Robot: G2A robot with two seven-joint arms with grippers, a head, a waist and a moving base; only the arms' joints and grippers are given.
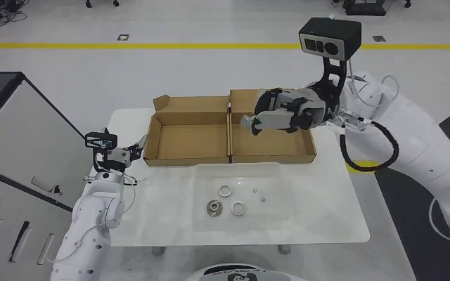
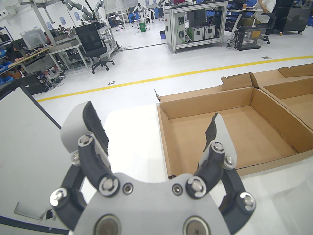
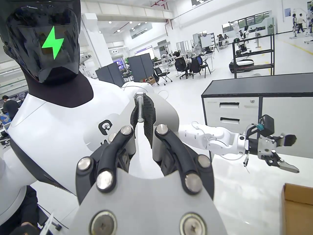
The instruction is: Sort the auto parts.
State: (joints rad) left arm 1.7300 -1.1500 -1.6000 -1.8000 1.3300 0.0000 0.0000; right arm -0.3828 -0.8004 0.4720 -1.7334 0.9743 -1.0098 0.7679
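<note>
You should note the right gripper (image 1: 254, 123) is clamped on the threaded silver steel bolt (image 3: 139, 110), shank lying along its pads, over the right-hand shallow brown cardboard box (image 1: 299, 149), while the left gripper (image 2: 151, 112) hangs open, well apart

Left box (image 1: 190, 140) beside right box (image 1: 281, 145), tray (image 1: 271, 214) before them, rings (image 1: 226, 190) in tray, right pincer (image 1: 247, 123) with bolt (image 3: 139, 108) over right box

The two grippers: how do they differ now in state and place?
The left gripper is open and empty; the right gripper is shut on a bolt. The left gripper is beside the left box; the right gripper is over the right box. Both have dark ribbed fingers.
</note>
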